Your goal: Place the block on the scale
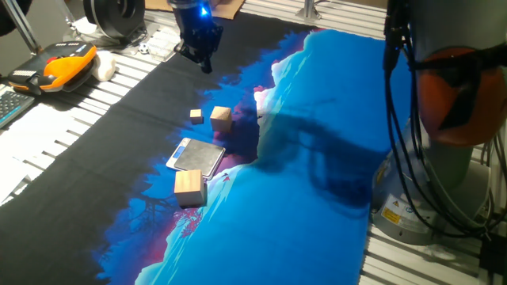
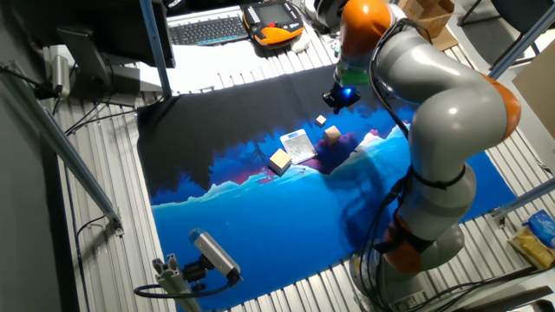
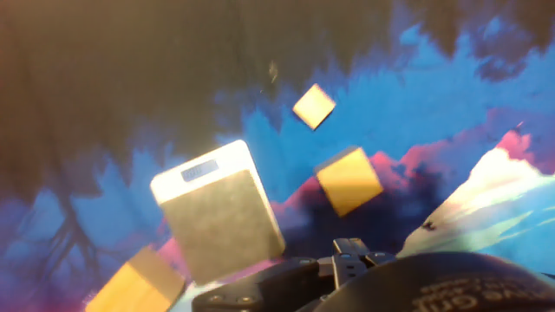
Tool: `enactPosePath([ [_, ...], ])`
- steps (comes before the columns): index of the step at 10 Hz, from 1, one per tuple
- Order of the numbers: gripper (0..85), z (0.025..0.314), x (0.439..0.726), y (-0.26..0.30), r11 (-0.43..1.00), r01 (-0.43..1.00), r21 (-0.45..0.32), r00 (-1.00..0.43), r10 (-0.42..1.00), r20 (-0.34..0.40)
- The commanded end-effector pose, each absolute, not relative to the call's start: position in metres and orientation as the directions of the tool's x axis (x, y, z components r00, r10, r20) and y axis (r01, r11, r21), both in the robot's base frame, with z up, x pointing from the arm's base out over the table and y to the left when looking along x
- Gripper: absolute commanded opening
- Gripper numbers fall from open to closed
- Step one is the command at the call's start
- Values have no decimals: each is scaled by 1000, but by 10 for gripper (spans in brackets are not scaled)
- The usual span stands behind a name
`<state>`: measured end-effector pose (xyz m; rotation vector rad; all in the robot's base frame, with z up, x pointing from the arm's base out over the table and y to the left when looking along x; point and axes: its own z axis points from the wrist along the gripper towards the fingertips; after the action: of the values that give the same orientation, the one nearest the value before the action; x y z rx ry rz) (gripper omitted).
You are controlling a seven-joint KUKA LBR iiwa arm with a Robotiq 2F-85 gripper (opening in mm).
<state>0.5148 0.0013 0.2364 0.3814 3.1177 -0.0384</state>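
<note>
The block (image 1: 221,117) is a mid-sized tan wooden cube resting on the dark and blue cloth, just beyond the scale (image 1: 196,156). The scale is flat, with a dark grey top and a white strip on its left short edge. My gripper (image 1: 204,62) hangs in the air above and behind the block, holding nothing. Its fingers are too dark to show whether they are open or shut. In the other fixed view the gripper (image 2: 341,98) is up and right of the block (image 2: 332,133) and scale (image 2: 297,146). The hand view shows the block (image 3: 349,180) right of the scale (image 3: 221,217).
A tiny tan block (image 1: 196,115) lies left of the cube. A larger tan block (image 1: 189,188) sits at the scale's near end. An orange handheld unit (image 1: 67,65) and a keyboard (image 2: 208,29) lie off the cloth. The arm's base (image 1: 444,158) stands at the right.
</note>
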Motion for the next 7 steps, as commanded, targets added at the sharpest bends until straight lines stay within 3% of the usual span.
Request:
enactPosePath([
  [1, 0, 236, 515, 1, 968, 249, -32, -969, 248, -11],
  [3, 0, 236, 515, 1, 971, 238, -21, -971, 238, 15],
  [6, 0, 230, 521, -4, 992, 105, -66, -993, 108, 38],
  [7, 170, 221, 530, -8, 994, 91, -60, -995, 93, 35],
])
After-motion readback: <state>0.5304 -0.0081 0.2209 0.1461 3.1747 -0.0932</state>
